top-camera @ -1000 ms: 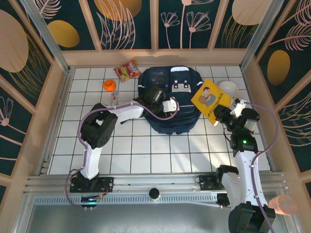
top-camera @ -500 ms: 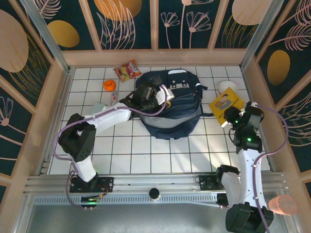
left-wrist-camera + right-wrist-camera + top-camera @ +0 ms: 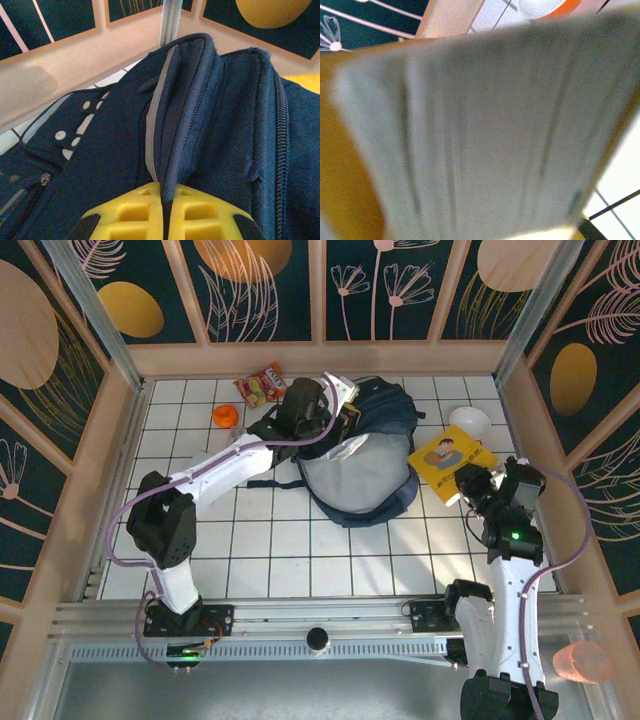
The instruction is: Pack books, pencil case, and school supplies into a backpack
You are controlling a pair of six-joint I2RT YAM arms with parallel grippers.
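Note:
The navy backpack lies at the table's middle back, its top fabric raised so that a pale panel faces up. My left gripper is shut on a fold of the backpack's navy fabric beside a zipper, with the yellow fingers pressed together around it. The yellow book hangs tilted just right of the backpack, with my right gripper shut on its near edge. In the right wrist view the book's blurred grey underside hides the fingers. The pencil case and school supplies are hidden.
A red-orange snack packet and a small round orange object lie at the back left. A white bowl sits behind the book. Wooden walls close in the tiled table on three sides.
My left gripper shut on the backpack's top and lifted it almost straight up, opening the bag. The right gripper carried the book right, then a little back left.

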